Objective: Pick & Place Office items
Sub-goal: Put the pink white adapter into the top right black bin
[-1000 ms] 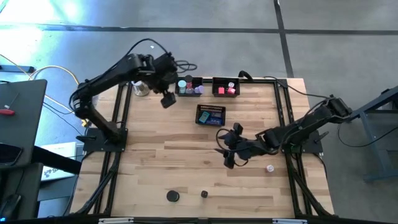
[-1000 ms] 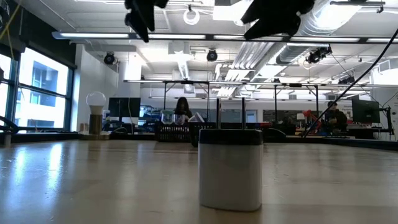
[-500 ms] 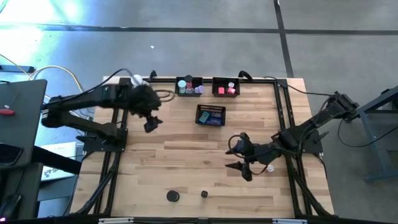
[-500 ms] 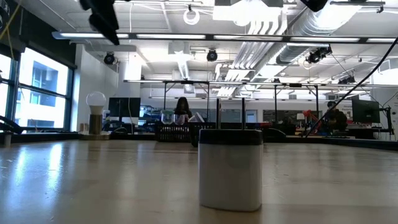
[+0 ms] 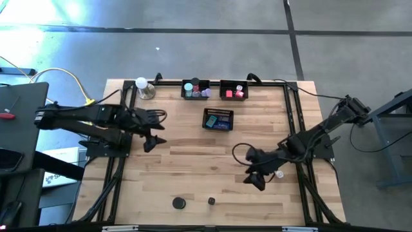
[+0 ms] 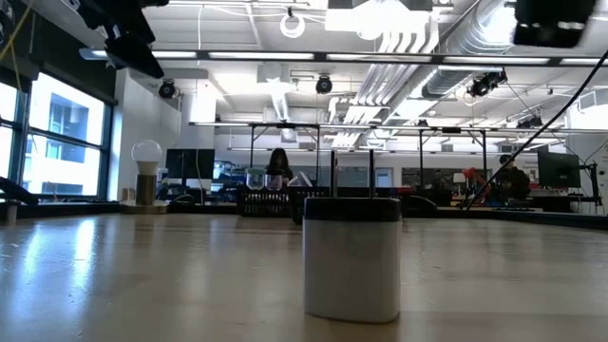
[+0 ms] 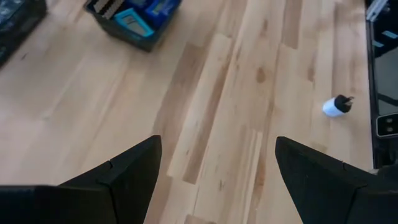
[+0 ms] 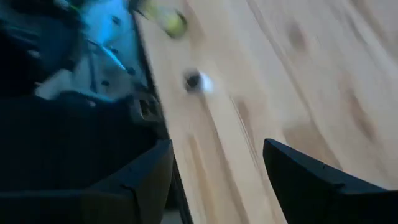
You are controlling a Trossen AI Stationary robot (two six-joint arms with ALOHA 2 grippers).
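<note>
Left gripper: the left gripper (image 5: 153,136) hangs over the table's left side, near the frame; its dark fingers (image 7: 118,180) stand apart with only bare boards between them, so it carries nothing.
Right gripper: the right gripper (image 5: 257,178) is low over the right half, jaws parted and empty in its wrist view, just beside a small white-and-lavender roll (image 5: 279,174) lying loose on the pale wooden table (image 5: 193,167).
Already sorted: at the far edge, one black mesh tray (image 5: 195,89) holds teal and lavender rolls and its neighbour, a second black mesh tray (image 5: 233,89), holds pink-red cubes; a dark blue rectangular box (image 5: 218,119) with a teal piece sits nearer the middle.
Still loose: a flat black disc (image 5: 179,203) and a small white plug with a black top near the front edge, plus the roll by the right gripper. My guess is well past halfway, three pieces left.
Only from above: the whole layout and both arms.
Only from table height: a white plug with a black top (image 6: 351,256) looms close; behind it, a person seated far off.
Only from left wrist: the blue box's contents up close (image 7: 134,18).
</note>
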